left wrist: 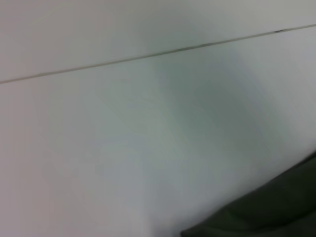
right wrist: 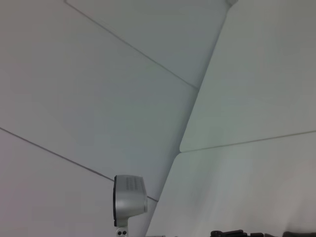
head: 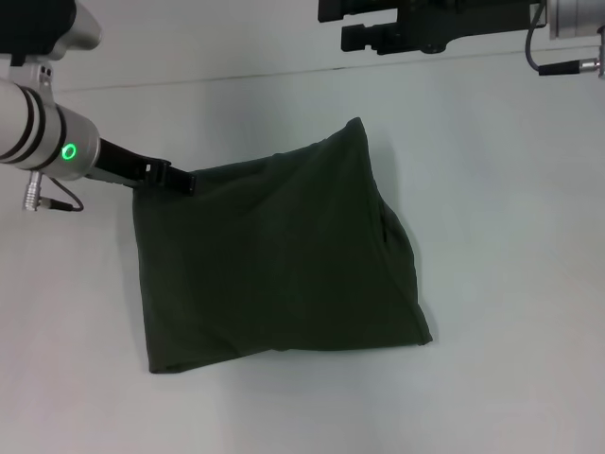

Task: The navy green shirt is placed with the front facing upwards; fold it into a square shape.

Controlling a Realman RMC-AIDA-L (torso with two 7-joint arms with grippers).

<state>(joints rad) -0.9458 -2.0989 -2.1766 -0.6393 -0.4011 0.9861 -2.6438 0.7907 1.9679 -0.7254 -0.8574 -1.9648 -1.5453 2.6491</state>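
- The navy green shirt (head: pixel 274 260) lay folded into a rough four-sided bundle in the middle of the white tabletop (head: pixel 510 236), plain green side up, with no print showing.
- Its edges were uneven: the far right corner rose to a point, and the near edge ran slightly slanted.
- The left gripper (head: pixel 180 179) sat at the shirt's far left corner, low over the tabletop, its fingers still open at the fabric edge there.
- In the left wrist view, only a dark strip of the shirt (left wrist: pixel 266 212) showed against the pale tabletop (left wrist: pixel 123 148).
- The right gripper (head: pixel 364 24) was held high at the far side, well apart from the shirt; its fingers were partly open.
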